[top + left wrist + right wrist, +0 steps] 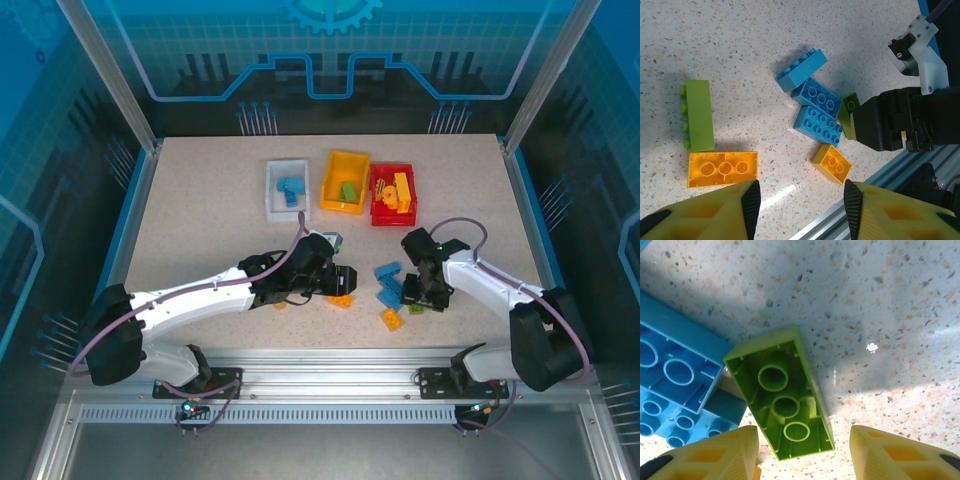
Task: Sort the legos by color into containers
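**Here, both sets of jaws hang spread over the loose legos**

The right jaws stand spread, their yellow fingers (705, 455) on either side of the near end of a lime-green brick (782, 392). Nothing is pinched. The brick lies upside down on the speckled counter (200, 220), hollow side up with three round tubes showing. Just beside it, touching its left edge, are pale blue bricks (675, 360), one upside down, the other studs up.

The left jaws are likewise spread and empty, with their fingers (715, 210) well above the counter. Directly ahead of them lies an orange brick (722, 169), underside up, with a green brick (699, 116) on its side just beyond. Further right sit a cluster of blue bricks (815, 107) and a small orange brick (831, 163). The black body of the right arm (895, 122) covers part of the lime-green brick there.

At the far side of the counter stand three containers in a row. The white bin (272, 200) holds a blue brick, the yellow bin (330, 190) a green one, and the red bin (380, 215) holds yellow pieces.
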You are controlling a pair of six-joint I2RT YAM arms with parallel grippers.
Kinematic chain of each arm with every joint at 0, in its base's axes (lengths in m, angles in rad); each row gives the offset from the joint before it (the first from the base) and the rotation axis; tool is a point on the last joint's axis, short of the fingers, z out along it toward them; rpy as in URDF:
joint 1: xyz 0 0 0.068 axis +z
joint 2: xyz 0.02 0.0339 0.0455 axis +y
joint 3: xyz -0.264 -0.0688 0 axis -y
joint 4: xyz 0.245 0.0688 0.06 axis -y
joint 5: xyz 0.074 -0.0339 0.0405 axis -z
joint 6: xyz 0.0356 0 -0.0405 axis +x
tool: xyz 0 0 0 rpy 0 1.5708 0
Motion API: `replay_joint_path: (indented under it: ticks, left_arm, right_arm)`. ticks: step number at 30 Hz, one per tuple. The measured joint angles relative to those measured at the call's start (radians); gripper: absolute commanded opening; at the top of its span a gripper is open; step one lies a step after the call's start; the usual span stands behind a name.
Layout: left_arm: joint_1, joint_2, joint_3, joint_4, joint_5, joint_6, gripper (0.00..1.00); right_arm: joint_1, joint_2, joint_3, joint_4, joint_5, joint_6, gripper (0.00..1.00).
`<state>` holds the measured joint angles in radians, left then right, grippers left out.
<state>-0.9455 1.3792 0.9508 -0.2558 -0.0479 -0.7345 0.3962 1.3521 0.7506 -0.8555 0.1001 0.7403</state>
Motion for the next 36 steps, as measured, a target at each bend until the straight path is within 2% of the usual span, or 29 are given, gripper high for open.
replay_joint_path:
  ticks: [6,9,14,21,26,29,31,36]
  left_arm:
    - [0.0,0.0,0.002,0.0,0.0,0.0,0.51]
    - [0.0,0.001,0.002,0.0,0.0,0.0,0.51]
    - [0.0,0.002,0.002,0.0,0.0,0.0,0.51]
    - [0.0,0.003,0.013,0.0,0.0,0.0,0.5]
    - [0.0,0.0,0.041,-0.035,-0.038,0.008,0.52]
    - [0.027,-0.021,0.083,-0.085,-0.056,0.02,0.53]
    - [0.083,-0.04,0.127,-0.115,-0.055,0.029,0.53]
    - [0.283,-0.032,0.294,-0.159,-0.037,0.054,0.54]
  right_arm:
    - [-0.029,0.031,-0.01,0.032,-0.011,-0.021,0.57]
    - [-0.031,0.038,-0.016,0.039,-0.011,-0.026,0.57]
    - [-0.039,0.053,-0.018,0.059,-0.011,-0.031,0.47]
    - [-0.072,0.058,-0.018,0.079,0.002,-0.046,0.22]
    - [-0.026,-0.011,0.004,0.037,0.087,-0.049,0.2]
    - [0.067,-0.062,0.12,-0.019,0.157,-0.05,0.18]
    - [0.122,-0.046,0.242,-0.023,0.187,-0.055,0.17]
    - [0.167,0.179,0.601,0.011,0.196,-0.09,0.16]
